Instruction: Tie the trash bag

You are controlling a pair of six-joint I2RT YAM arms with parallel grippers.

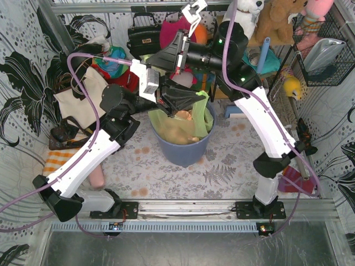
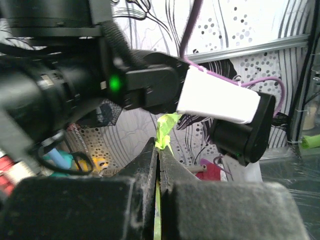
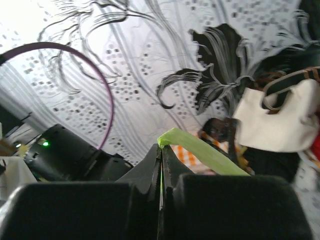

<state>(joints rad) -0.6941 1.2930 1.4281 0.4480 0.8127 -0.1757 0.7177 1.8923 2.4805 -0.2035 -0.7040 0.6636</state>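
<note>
Black-and-white floral cloth covers the walls, and a paler leaf-print sheet covers the table [image 1: 227, 172]. A blue-grey round bin [image 1: 183, 152] stands between the two arms. The trash bag [image 1: 203, 113] sits inside it, its light-green plastic rising above the rim and tan scraps showing through. The left gripper [image 1: 195, 96] reaches over the bin with its jaws pressed together on a thin twisted strip of the bag. In the left wrist view that strip [image 2: 164, 127] comes up out of the closed fingertips toward the right arm's wrist. The right gripper [image 1: 151, 58] is higher and farther back, pointing left, its jaws likewise closed on a flat band of green plastic [image 3: 200, 148] that slants away to the right of the tips. A cream tote bag [image 1: 83, 97] hangs at the left wall, well apart from the bin.
</note>
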